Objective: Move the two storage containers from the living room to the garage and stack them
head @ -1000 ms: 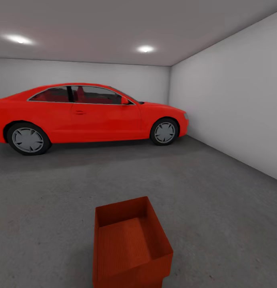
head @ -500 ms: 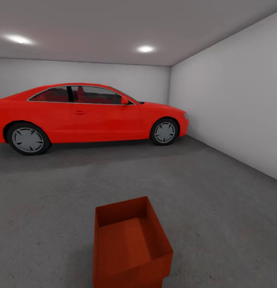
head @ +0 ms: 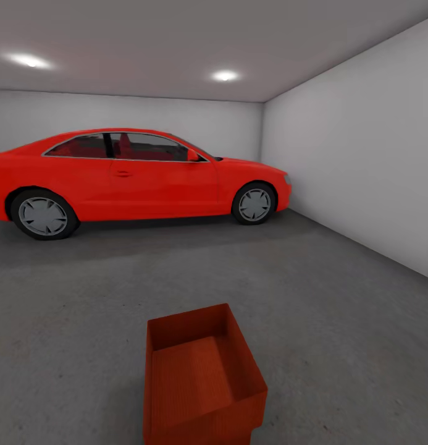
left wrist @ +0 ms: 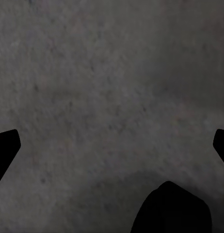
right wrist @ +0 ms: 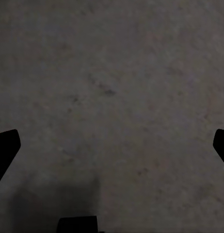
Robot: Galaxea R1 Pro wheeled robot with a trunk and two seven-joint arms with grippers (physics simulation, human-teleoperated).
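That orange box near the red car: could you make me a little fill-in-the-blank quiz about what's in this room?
1. The storage container sits on the grey concrete ____.
2. The car behind it is painted ____.
3. The ceiling shows ____ round lights switched on.
4. Both grippers, left gripper and right gripper, have fingers spread wide, so they are ____.

Missing words: floor; red; two; open

Two round ceiling lights (head: 225,75) above the red car (head: 133,179) give soft, even brightness; a faint shadow lies beneath it. Wrist views of the floor (left wrist: 112,87) look dim, slightly blurred.
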